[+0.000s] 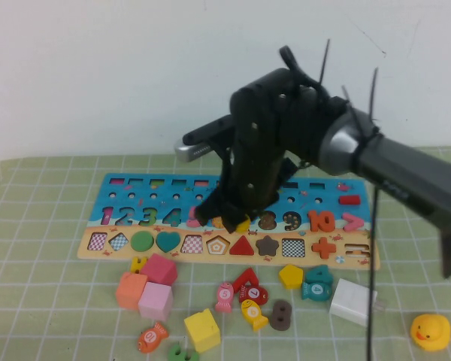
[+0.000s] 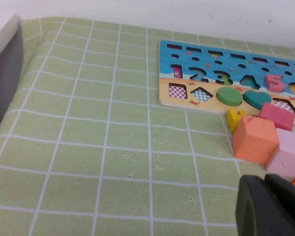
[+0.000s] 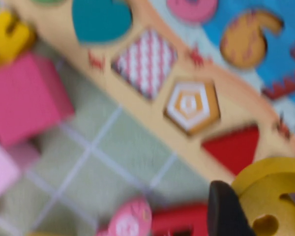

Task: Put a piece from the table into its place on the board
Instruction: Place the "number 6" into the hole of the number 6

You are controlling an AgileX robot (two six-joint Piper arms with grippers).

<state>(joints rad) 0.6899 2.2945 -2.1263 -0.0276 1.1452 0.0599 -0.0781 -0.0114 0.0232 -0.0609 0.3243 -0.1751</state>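
Observation:
My right gripper [image 1: 227,219] hangs over the middle of the board [image 1: 120,197], shut on the yellow numeral 6 [image 1: 243,223]. In the right wrist view the 6 [image 3: 273,196] sits between the dark fingers [image 3: 226,211], held above the board's tan strip [image 3: 152,115] beside the red triangle. The empty 6-shaped cut-out [image 3: 248,37] shows in the blue part. My left gripper [image 2: 266,209] is shut and empty, well above the green grid cloth [image 2: 103,147], left of the board [image 2: 211,64]. It is out of the high view.
Loose pieces lie in front of the board: an orange cube [image 1: 131,290], pink cubes [image 1: 156,301], a yellow cube [image 1: 202,329], a yellow pentagon [image 1: 290,276], fish pieces, a brown 8 [image 1: 280,314]. A white block [image 1: 353,301] and a yellow duck [image 1: 430,331] are at the right.

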